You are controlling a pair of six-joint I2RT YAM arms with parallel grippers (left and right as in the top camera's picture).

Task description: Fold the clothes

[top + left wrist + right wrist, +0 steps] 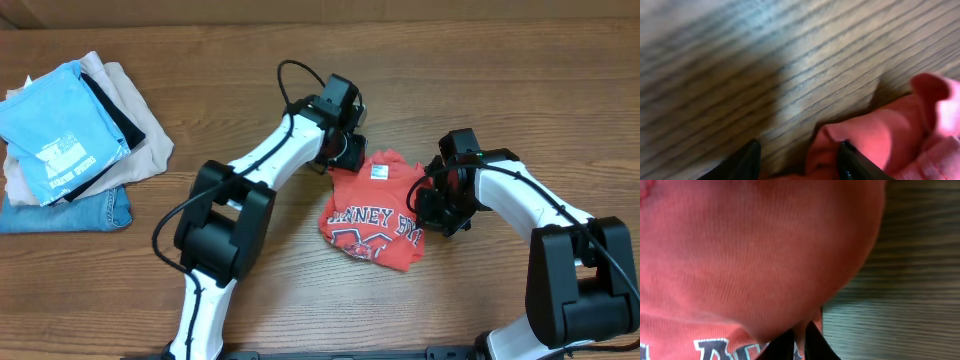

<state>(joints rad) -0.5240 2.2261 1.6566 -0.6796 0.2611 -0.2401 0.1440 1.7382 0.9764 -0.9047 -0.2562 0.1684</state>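
Note:
The red T-shirt (372,212) lies crumpled in the middle of the table, its white neck tag up and its lettering showing. My left gripper (338,158) is at the shirt's upper left edge. In the left wrist view its fingers (799,162) are spread apart, with a fold of red cloth (880,135) lying between and beside them. My right gripper (436,205) is at the shirt's right edge. In the right wrist view its fingers (801,342) are pinched on a fold of the red shirt (755,255), which bulges up in front of the camera.
A pile of folded garments sits at the far left: a light blue shirt with white print (60,125) on top of beige (140,130), black and denim (90,212) pieces. The wooden table (500,80) surrounds the shirt.

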